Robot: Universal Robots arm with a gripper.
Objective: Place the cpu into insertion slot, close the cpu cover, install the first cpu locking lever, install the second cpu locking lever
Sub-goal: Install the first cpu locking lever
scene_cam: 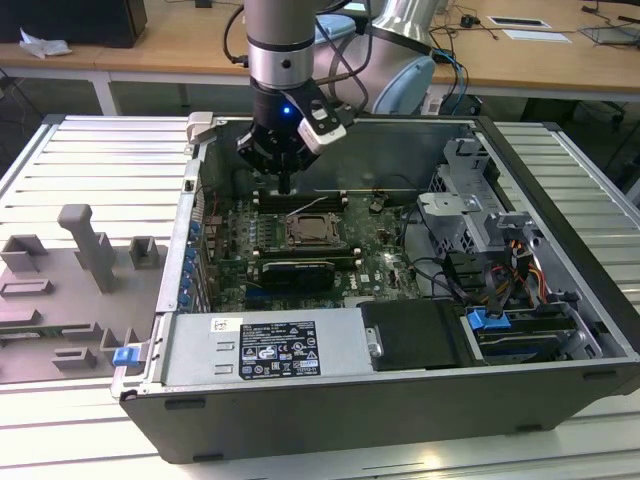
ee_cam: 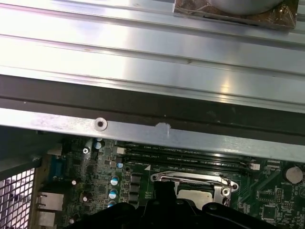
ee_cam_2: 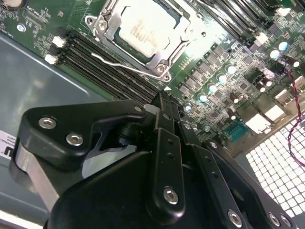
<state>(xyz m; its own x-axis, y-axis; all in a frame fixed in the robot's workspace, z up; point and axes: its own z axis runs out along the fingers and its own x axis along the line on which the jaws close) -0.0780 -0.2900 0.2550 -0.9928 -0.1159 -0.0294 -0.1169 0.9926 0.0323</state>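
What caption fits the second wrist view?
Black gripper hovering near silver square cpu seated under its metal cover.

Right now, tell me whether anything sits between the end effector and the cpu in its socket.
Nothing visible does. The end effector hangs above the board beside the cpu, which sits in the insertion slot under the cpu cover. Open air lies between them.
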